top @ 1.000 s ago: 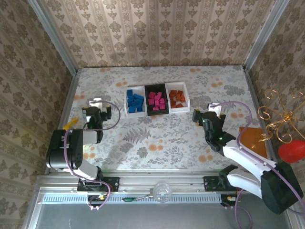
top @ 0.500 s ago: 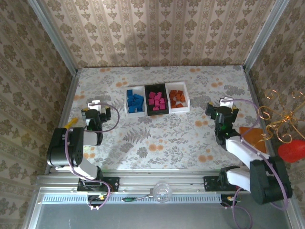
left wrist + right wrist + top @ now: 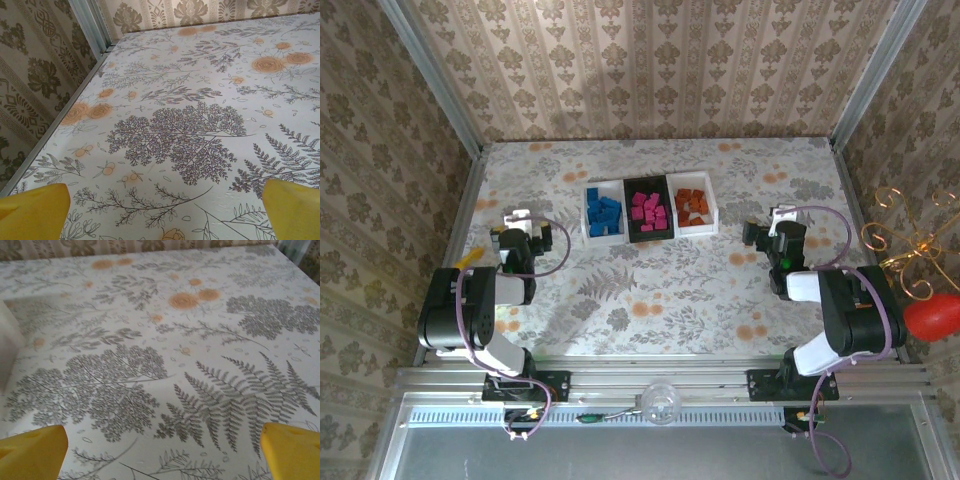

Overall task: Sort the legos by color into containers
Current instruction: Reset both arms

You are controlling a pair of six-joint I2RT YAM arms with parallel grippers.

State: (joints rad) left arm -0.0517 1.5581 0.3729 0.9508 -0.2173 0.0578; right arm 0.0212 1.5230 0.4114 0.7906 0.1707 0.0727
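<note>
The containers (image 3: 650, 236) stand in a row at the table's middle back. Blue legos (image 3: 604, 215) fill the left white tray, pink legos (image 3: 649, 212) the black middle one, orange legos (image 3: 692, 207) the right white one. My left gripper (image 3: 523, 240) rests low at the left, well apart from the trays, open with bare tablecloth between its yellow fingertips (image 3: 32, 210). My right gripper (image 3: 773, 238) sits to the right of the trays, also open and holding nothing, its yellow fingertips (image 3: 290, 450) wide apart. A white tray wall (image 3: 7, 340) shows at the left edge of the right wrist view.
A yellow banana-shaped toy (image 3: 470, 258) lies by the left arm near the table's left edge. A red ball and gold wire ornament (image 3: 930, 315) are in front of the right wall. Patterned walls enclose the table on three sides.
The right arm has folded back toward its base, carrying its gripper rightward away from the trays. The left arm has barely moved. Both grippers stay open.
</note>
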